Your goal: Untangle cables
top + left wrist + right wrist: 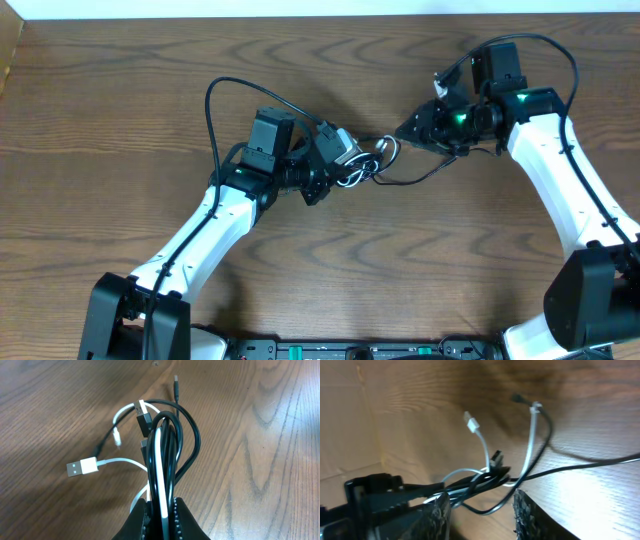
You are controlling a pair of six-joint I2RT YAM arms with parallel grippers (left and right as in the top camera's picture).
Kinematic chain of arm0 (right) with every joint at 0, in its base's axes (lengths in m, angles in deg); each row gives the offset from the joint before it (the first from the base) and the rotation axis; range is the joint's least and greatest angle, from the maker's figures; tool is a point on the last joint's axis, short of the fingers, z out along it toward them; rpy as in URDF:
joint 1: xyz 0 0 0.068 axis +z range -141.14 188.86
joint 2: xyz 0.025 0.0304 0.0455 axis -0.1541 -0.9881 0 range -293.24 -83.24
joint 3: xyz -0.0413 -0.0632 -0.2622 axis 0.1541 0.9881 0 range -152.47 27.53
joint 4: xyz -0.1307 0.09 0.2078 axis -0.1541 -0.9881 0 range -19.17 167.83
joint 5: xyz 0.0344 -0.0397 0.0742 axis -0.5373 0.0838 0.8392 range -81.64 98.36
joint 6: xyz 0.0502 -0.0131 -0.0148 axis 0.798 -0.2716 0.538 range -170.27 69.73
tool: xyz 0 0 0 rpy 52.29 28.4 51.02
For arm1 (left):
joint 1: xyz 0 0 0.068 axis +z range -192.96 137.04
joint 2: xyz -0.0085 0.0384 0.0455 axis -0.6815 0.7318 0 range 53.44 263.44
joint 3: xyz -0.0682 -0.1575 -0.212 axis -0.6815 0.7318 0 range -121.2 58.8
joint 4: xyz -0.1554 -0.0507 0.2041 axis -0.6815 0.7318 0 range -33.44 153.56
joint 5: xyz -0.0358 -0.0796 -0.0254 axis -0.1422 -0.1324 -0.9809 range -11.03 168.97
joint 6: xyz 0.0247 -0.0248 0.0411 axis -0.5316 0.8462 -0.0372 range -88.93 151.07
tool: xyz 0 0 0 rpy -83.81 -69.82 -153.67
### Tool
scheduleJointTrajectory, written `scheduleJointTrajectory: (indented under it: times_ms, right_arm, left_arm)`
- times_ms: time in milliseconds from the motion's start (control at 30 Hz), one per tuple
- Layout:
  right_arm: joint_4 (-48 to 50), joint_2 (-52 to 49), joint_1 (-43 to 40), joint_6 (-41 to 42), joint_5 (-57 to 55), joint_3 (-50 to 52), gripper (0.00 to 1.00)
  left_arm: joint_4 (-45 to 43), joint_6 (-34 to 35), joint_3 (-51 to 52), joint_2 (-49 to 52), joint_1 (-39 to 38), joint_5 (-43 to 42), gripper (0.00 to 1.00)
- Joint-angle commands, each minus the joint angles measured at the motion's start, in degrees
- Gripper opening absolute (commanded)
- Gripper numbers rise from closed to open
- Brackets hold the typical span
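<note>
Light, limp, slick cords: black cable [169, 455] and white cable [160, 470] bunched mid-table [120, 90], left gripper [160, 520] clamped on the loops, bundle's long axis running out from its fingers toward the right gripper [481, 499], jaws parted with nothing pinched; I'd grab behind the white plug [80, 468].

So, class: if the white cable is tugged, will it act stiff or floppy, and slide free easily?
Probably floppy: the white cable curves loosely out of the shut left end effector. Likely light, being so thin. It may well snag rather than slide, since the black cable loops around it.
</note>
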Motion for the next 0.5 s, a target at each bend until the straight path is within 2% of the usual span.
scheduleJointTrajectory:
  times_ms: [0,267,467]
  right_arm:
    - [1.01,-0.07,1.33,5.35,3.56,-0.63,0.34]
    - [2.58,-0.07,5.57,13.6,0.04,-0.63,0.31]
    - [2.32,-0.07,8.15,14.08,-5.16,-0.61,0.26]
  left_arm:
    - [-0.24,-1.22,0.52,-0.63,0.04,-1.68,0.07]
    - [-0.22,-2.03,0.52,-0.63,-0.55,-1.64,0.07]
    - [-0.24,-2.1,0.52,-0.63,-0.57,-1.62,0.07]
